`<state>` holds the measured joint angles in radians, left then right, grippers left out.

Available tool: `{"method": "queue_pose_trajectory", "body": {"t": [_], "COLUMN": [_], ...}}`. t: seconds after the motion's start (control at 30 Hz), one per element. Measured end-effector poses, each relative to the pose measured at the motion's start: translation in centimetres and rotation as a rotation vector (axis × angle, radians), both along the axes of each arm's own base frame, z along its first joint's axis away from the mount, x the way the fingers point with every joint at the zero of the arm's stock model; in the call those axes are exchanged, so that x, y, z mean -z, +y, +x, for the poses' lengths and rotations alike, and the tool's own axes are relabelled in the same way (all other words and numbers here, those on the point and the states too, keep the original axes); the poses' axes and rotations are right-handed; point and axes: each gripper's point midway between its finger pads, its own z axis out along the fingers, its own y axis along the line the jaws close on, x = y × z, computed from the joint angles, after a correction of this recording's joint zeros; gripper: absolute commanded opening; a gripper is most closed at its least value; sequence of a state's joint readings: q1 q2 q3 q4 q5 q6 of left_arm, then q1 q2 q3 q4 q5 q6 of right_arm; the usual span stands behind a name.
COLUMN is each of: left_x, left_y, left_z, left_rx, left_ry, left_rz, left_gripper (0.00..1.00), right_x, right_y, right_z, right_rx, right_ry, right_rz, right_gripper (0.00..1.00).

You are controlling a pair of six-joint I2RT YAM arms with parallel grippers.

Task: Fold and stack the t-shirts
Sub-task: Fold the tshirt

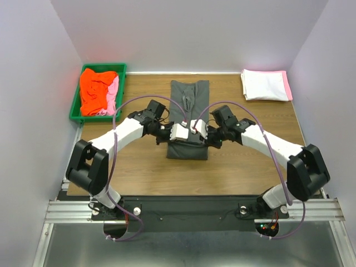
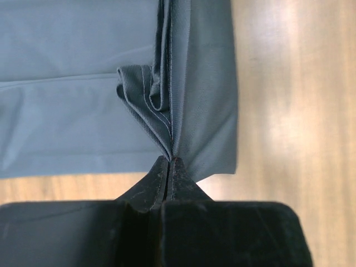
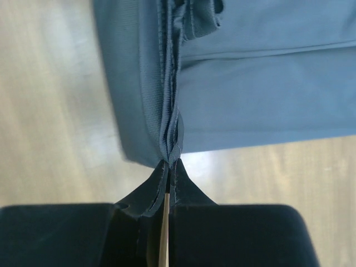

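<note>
A dark charcoal grey t-shirt (image 1: 189,100) lies as a long narrow folded strip in the middle of the table. My left gripper (image 1: 169,136) is shut on its near edge at the left; the pinched hem (image 2: 167,133) shows bunched in the left wrist view. My right gripper (image 1: 208,137) is shut on the near edge at the right, where the right wrist view shows gathered folds (image 3: 172,128). Both grippers hold the near end lifted over the strip. An orange-red t-shirt (image 1: 95,89) and a light pink one (image 1: 114,92) lie in the bin. A folded white t-shirt (image 1: 264,84) lies at back right.
A green plastic bin (image 1: 75,108) stands at the back left corner. A pink cloth edge (image 1: 287,84) shows under the white folded shirt. Bare wooden table (image 1: 144,172) lies around the grey shirt, with walls close on three sides.
</note>
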<state>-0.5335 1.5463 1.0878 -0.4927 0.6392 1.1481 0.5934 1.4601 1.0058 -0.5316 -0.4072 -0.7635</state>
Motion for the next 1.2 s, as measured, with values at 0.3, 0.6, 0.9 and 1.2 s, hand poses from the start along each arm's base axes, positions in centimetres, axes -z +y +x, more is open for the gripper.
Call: {"method": "queue_pose_trajectory", "body": {"t": [0.3,0.6,0.9,1.2], "left_x": [0.0,-0.6,-0.2,1.3], "left_y": [-0.4,-0.1,-0.5,-0.7], "left_z": [8.1,14.8,18.5,19.3], "left_rx": [-0.008,-0.015,-0.025,-0.029], "left_ry": [-0.05,-0.1,-0.126,-0.11], "left_rz": [0.02,0.016,0.016,0.025], "left_gripper": [0.0,0.03,0.08,0.11], "right_x": [0.6,0.2,1.5,2.3], "right_y": [0.0,-0.3,-0.4,-0.9], "right_z": [6.3,13.6,17.3,19.8], "right_rx": [0.047,0.09,0.112,0.152], "right_ry": [0.007,-0.04,-0.041,-0.037], "right_rz": [0.004,0.036,0.038,0.034], "right_gripper": [0.01,0.01,0.01,0.02]}}
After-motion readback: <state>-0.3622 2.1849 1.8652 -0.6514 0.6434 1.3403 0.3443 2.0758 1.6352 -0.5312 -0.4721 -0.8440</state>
